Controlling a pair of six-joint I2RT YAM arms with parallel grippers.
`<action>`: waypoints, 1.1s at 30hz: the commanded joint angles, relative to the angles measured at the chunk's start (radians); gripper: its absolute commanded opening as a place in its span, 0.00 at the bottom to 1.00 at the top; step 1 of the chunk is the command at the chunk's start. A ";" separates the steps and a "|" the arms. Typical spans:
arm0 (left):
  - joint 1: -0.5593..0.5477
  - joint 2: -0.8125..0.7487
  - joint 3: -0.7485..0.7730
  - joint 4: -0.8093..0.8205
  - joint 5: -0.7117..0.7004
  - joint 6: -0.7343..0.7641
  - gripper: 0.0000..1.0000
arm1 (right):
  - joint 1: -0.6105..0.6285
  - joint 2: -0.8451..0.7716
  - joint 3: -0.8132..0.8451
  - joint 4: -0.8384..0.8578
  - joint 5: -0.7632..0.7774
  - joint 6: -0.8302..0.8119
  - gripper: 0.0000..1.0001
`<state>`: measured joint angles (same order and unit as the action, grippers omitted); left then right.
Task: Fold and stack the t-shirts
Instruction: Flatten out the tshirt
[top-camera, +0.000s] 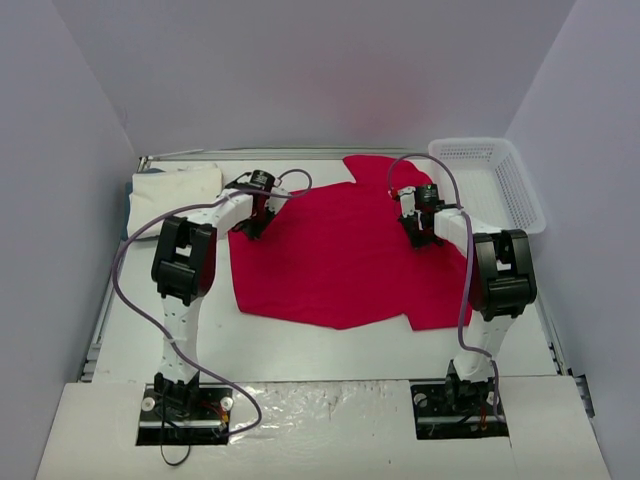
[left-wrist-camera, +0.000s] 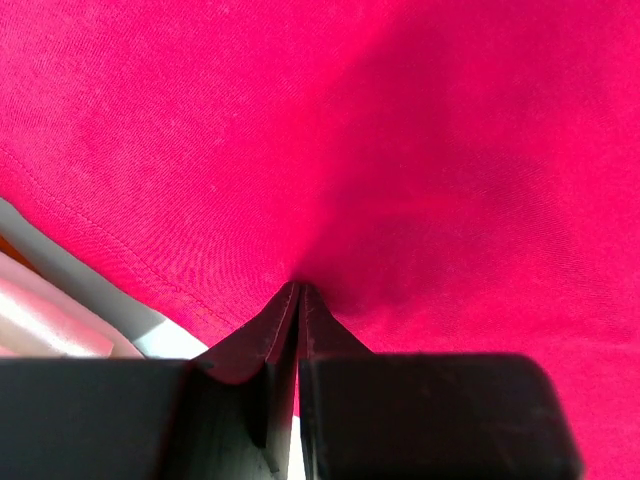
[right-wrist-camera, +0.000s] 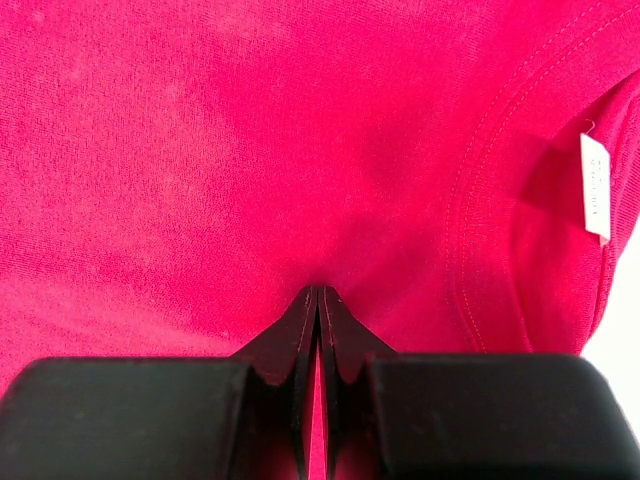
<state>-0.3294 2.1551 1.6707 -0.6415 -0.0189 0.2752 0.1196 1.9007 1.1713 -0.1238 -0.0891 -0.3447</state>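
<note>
The red shirt (top-camera: 330, 260) lies spread flat across the middle of the table (top-camera: 330, 352), and I have both of my grippers down on its far half. My left gripper (left-wrist-camera: 298, 292) is clamped shut on a pinch of red cloth just inside the hem (left-wrist-camera: 120, 262) on the shirt's left side; the fabric puckers toward my fingertips, which tells me I have it. My right gripper (right-wrist-camera: 318, 292) is closed the same way on a pinch of cloth close beside the collar (right-wrist-camera: 480, 200), whose white label (right-wrist-camera: 594, 188) shows at the edge of that wrist view.

I hold 2 points well apart so the cloth should lift as 1 straight line rather than bunching, which a clean fold needs. I judge the fold itself has not begun, since the shirt sits flat with no layer turned over.

The white shirt (top-camera: 178, 188) rests as a folded rectangle at the far left corner, apart from the red one, so it looks ready to be stacked with. The basket (top-camera: 500, 170) stands at the far right, touching nothing I hold.
</note>
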 joint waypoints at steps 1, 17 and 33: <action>0.004 0.045 0.020 -0.083 0.056 -0.025 0.02 | -0.001 0.113 -0.073 -0.135 0.008 -0.007 0.00; 0.067 0.331 0.570 -0.296 -0.088 -0.025 0.03 | 0.020 0.116 -0.002 -0.197 0.005 -0.004 0.00; 0.078 0.512 0.880 -0.311 -0.148 0.009 0.02 | 0.109 0.284 0.258 -0.264 -0.008 0.024 0.00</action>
<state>-0.2596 2.6526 2.5462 -0.9535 -0.1429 0.2691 0.1947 2.0655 1.4399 -0.3050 -0.0357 -0.3470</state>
